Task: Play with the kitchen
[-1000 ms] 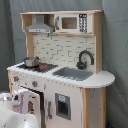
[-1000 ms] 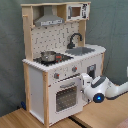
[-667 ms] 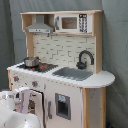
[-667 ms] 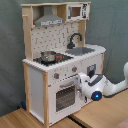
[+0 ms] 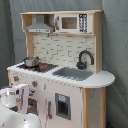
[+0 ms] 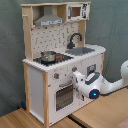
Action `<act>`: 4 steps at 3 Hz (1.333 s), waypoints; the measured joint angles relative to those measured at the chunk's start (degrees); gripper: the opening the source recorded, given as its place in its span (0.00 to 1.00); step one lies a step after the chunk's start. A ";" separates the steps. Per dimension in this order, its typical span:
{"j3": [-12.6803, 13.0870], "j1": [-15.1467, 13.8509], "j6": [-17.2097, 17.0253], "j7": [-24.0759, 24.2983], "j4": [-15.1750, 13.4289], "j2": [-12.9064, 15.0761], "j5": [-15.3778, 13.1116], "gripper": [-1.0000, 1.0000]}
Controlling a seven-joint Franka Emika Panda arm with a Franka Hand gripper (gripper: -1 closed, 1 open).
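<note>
White gripper (image 6: 76, 80) by kitchen (image 6: 60, 75) front

Arm low; gripper (image 6: 77, 79) level

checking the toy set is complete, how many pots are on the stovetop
1. A single metal pot sits on the stovetop, at the end away from the sink; the second exterior view shows the same one. None looks hidden.

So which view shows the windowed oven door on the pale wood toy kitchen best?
The second exterior view: the windowed oven door faces the camera, mostly unobstructed beside the gripper. In the first exterior view the robot arm covers that lower-left front.
</note>
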 joint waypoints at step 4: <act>-7.77 10.47 -4.81 -20.27 1.48 0.01 -3.91 1.00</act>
